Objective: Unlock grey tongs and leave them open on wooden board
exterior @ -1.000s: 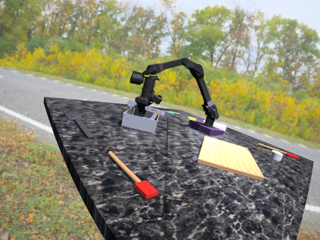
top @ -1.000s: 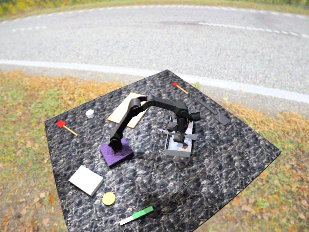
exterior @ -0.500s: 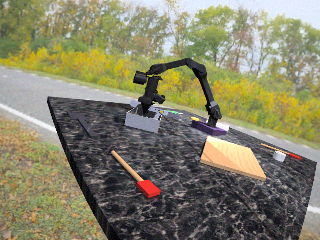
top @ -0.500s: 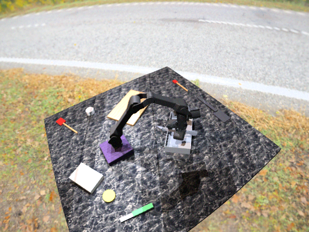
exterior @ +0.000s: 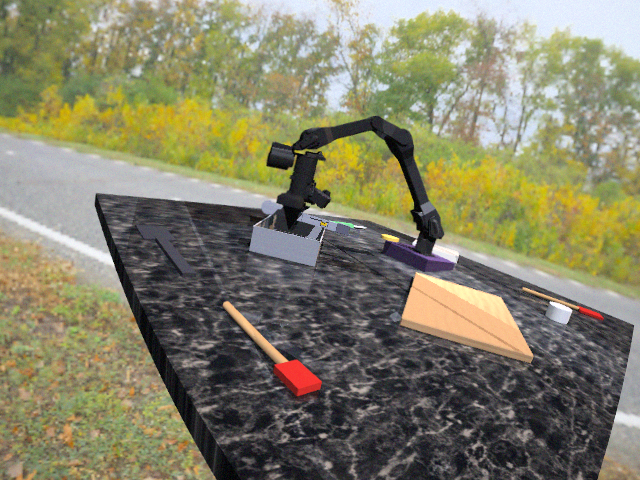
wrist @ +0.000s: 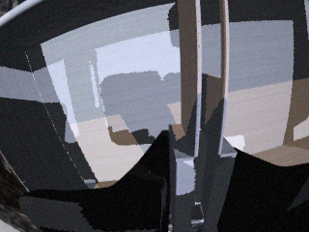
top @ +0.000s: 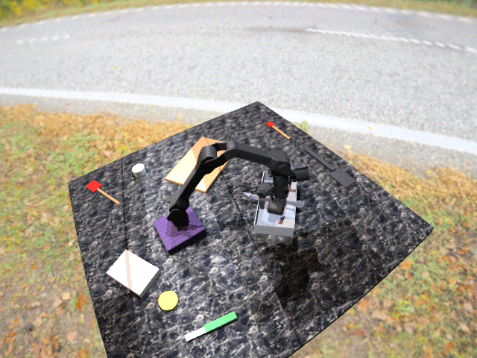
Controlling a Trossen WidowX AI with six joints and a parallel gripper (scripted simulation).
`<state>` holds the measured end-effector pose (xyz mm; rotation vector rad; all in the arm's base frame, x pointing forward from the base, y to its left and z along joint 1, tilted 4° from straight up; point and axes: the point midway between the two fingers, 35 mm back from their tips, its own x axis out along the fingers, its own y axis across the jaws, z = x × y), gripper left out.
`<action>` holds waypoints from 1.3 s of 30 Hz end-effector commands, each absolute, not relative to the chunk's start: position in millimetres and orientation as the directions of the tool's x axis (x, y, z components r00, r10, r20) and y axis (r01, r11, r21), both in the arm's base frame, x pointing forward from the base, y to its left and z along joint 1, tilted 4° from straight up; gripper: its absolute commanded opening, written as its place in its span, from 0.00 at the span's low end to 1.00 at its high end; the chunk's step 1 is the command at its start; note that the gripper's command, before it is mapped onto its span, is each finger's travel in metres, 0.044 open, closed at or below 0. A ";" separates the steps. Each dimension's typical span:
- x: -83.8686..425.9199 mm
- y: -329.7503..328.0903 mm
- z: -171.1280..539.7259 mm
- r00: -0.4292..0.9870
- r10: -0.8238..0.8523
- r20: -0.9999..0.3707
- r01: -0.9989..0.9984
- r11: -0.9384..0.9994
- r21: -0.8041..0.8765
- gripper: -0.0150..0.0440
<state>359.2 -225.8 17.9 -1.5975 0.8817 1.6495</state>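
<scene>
The dark marbled worktop [top: 231,277] [exterior: 413,413] shows its outline most fully from the top, though its near end runs out of that view; the exterior view adds its thick side edge. The black arm [top: 252,151] [exterior: 356,129] arches from a purple base [top: 167,249] [exterior: 439,266] to the roasting tin [top: 274,230] [exterior: 284,249] [wrist: 261,53]. The top view looks into the tin and the exterior one meets its outer wall, while the wrist view brings its patchy, shiny inside up close.

The wooden board [top: 192,165] [exterior: 454,315] lies flat, well apart from the tin; the arm crosses over part of it in the top view, but the exterior view shows its broad face. Between board and tin there is open room to move. On the tin's other side, a dark spatula [top: 342,177] [exterior: 173,253] lies near the worktop's edge.

The grey tongs [top: 297,203] [exterior: 338,227] [wrist: 189,72] are at the tin, reaching across its width, with both ends beyond its long rims. Their two slim arms run nearly side by side, a narrow gap between them, brownish on their shaded faces and pale along the edges. The pincer [top: 276,206] [exterior: 293,219] [wrist: 178,135] points down, mostly closed, gripping the tongs. Whether the lock has released, I cannot tell.
</scene>
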 end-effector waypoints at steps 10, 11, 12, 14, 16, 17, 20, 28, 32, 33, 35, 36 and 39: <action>364.9 -228.2 133.8 -0.028 0.009 -1.000 -0.834 -0.552 0.019 0.00; 363.9 -227.5 139.5 -0.029 0.009 -1.000 -0.834 -0.552 0.019 0.00; 363.5 -227.3 141.4 -0.029 0.009 -1.000 -0.834 -0.552 0.019 0.00; 363.5 -227.3 141.4 -0.029 0.009 -1.000 -0.834 -0.552 0.019 0.00; 363.5 -227.3 141.4 -0.029 0.009 -1.000 -0.834 -0.552 0.019 0.00; 363.5 -227.3 141.4 -0.029 0.009 -1.000 -0.834 -0.552 0.019 0.00; 363.5 -227.3 141.4 -0.029 0.009 -1.000 -0.834 -0.552 0.019 0.00; 374.0 -205.3 139.6 -0.029 0.013 -1.000 -0.875 -0.483 0.019 0.00; 383.8 -182.1 140.4 -0.028 0.013 -1.000 -0.911 -0.413 0.020 0.00; 386.1 -176.3 140.7 -0.026 0.013 -1.000 -0.919 -0.395 0.019 0.00; 390.3 -164.6 141.0 -0.026 0.014 -1.000 -0.934 -0.357 0.019 0.00; 392.2 -158.7 141.2 -0.025 0.015 -1.000 -0.941 -0.337 0.019 0.00; 397.4 -140.7 141.6 -0.026 0.015 -1.000 -0.959 -0.282 0.021 0.00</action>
